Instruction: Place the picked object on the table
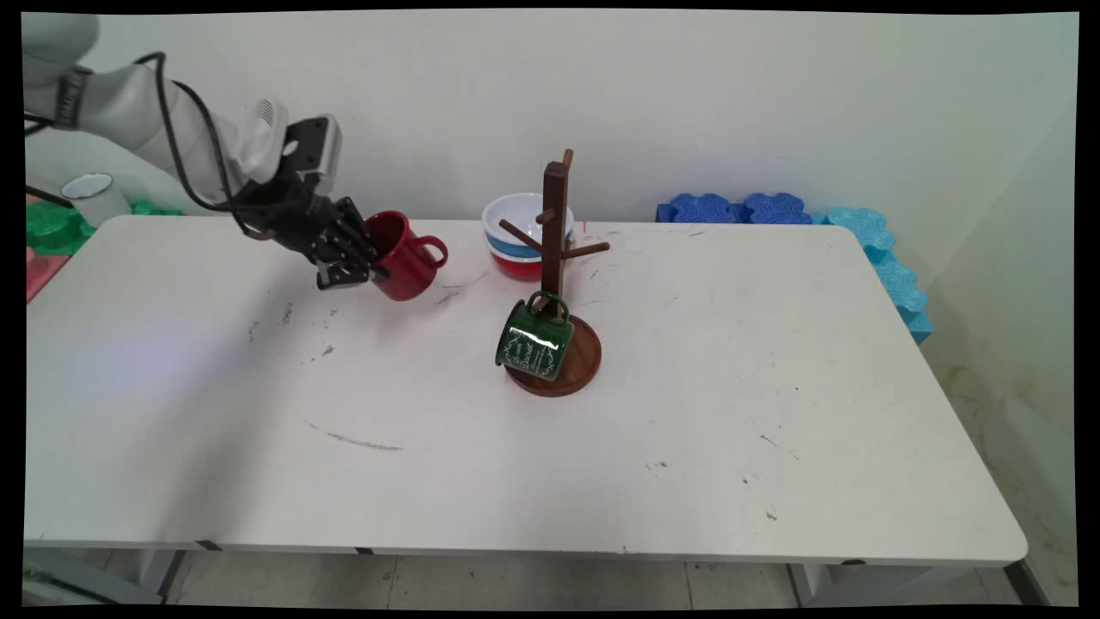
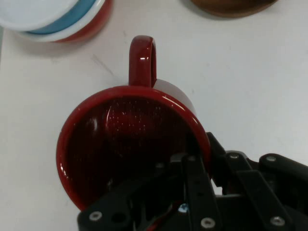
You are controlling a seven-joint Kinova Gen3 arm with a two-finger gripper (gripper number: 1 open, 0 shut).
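Observation:
My gripper (image 1: 371, 265) is shut on the rim of a red mug (image 1: 404, 256), one finger inside and one outside the wall. The mug is tilted, its mouth facing back toward the hand and its handle pointing right. In the hand view the red mug (image 2: 130, 144) fills the centre, handle up, with my gripper (image 2: 192, 159) clamped on its lower right rim. To the right stands a wooden mug tree (image 1: 554, 258) on a round base, with a green mug (image 1: 534, 340) hanging from a low peg.
Stacked bowls (image 1: 516, 241), white, blue and red, sit behind the tree, also seen as the bowls (image 2: 53, 19) in the hand view. Blue foam pieces (image 1: 859, 232) line the back right edge. A white cup (image 1: 94, 198) and green items lie beyond the left corner.

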